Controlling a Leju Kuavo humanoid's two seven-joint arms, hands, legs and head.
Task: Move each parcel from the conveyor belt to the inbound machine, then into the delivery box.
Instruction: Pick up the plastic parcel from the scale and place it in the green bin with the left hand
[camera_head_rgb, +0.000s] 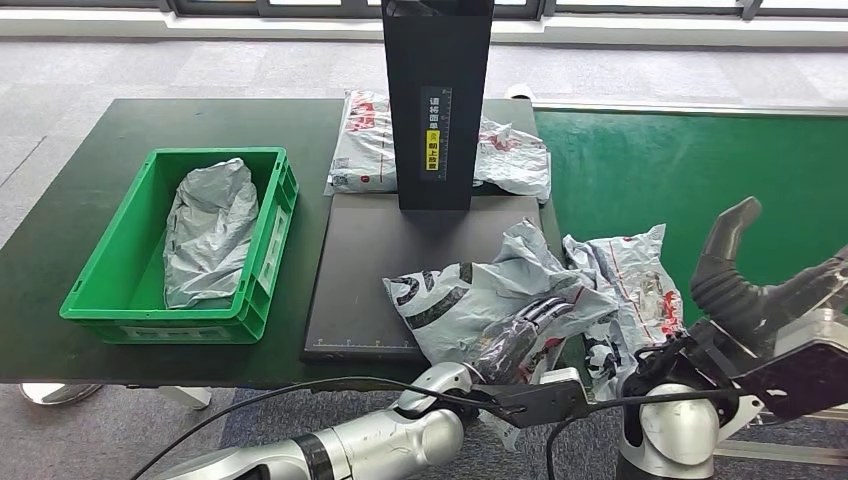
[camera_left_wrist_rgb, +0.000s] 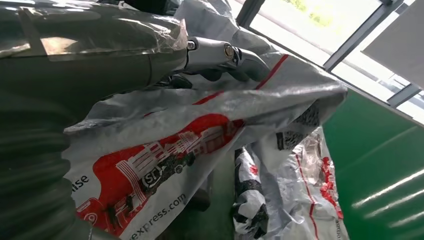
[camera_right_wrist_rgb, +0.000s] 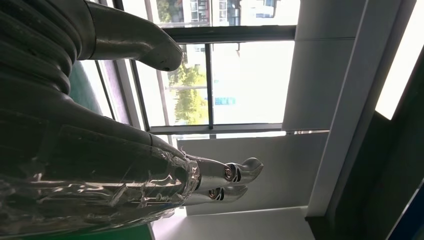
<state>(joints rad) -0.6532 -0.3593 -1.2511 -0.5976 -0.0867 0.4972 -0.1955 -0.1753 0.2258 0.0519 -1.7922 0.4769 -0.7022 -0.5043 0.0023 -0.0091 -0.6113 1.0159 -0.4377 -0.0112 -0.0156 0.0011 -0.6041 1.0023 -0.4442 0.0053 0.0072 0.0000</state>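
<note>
My left hand (camera_head_rgb: 525, 330) is open against a crumpled grey parcel (camera_head_rgb: 470, 290) printed in black and red, over the right front corner of the inbound machine's black platform (camera_head_rgb: 355, 290). In the left wrist view its fingers (camera_left_wrist_rgb: 220, 52) press on that parcel (camera_left_wrist_rgb: 165, 150). A second grey parcel (camera_head_rgb: 640, 285) with red print lies at the left edge of the green conveyor belt (camera_head_rgb: 690, 170). My right hand (camera_head_rgb: 745, 285) is raised over the belt's near side, fingers (camera_right_wrist_rgb: 225, 180) apart and holding nothing. The green delivery box (camera_head_rgb: 265, 260) holds one grey parcel (camera_head_rgb: 205, 230).
The machine's black column (camera_head_rgb: 437, 100) stands at the back of the platform, and another parcel (camera_head_rgb: 505, 155) lies behind it. All of this sits on a dark green table (camera_head_rgb: 60, 230). Grey floor and a window wall lie beyond.
</note>
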